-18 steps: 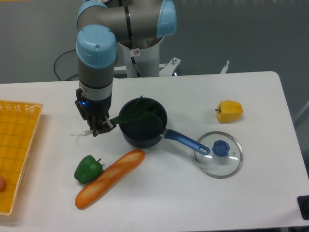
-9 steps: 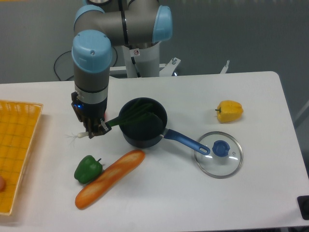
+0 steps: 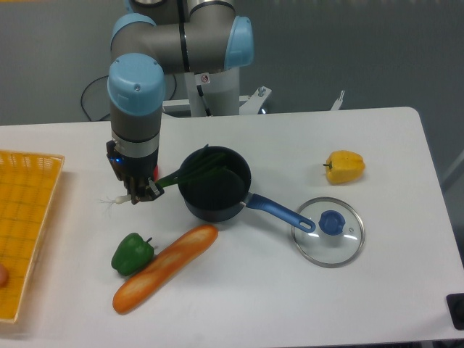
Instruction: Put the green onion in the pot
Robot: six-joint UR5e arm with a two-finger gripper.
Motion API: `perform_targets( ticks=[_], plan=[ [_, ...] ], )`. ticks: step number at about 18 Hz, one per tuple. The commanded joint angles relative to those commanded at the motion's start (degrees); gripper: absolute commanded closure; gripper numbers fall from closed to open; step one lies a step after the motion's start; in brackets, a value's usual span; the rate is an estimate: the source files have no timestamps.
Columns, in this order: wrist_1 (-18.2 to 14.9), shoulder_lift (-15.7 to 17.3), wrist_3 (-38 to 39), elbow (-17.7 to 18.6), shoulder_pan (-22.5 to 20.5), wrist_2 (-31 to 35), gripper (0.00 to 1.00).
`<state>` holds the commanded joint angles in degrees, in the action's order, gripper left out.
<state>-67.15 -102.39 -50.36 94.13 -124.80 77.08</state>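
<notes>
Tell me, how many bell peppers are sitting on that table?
2. The green pepper lies near the front left, beside the bread loaf. The yellow pepper sits toward the right, behind the glass lid.

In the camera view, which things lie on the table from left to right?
Yellow basket → green bell pepper → baguette → pot → glass lid → yellow bell pepper.

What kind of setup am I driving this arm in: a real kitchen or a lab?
Most likely a lab or test bench, not a kitchen: a bare white table, a plain grey wall behind, and toy-like food such as the bread loaf laid out around the pot.
</notes>
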Motion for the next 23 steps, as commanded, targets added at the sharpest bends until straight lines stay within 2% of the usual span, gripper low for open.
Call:
perform_targets(
  ticks=[11, 16, 23],
  plan=[
    [0.61, -2.02, -0.44, -4.57, -0.62, 0.00, 1.00],
    [2.20, -3.60, -1.93, -4.22, -0.26, 0.00, 1.00],
    [2.28, -2.90, -2.37, -1.59, -0.09, 0.09, 1.00]
  ],
)
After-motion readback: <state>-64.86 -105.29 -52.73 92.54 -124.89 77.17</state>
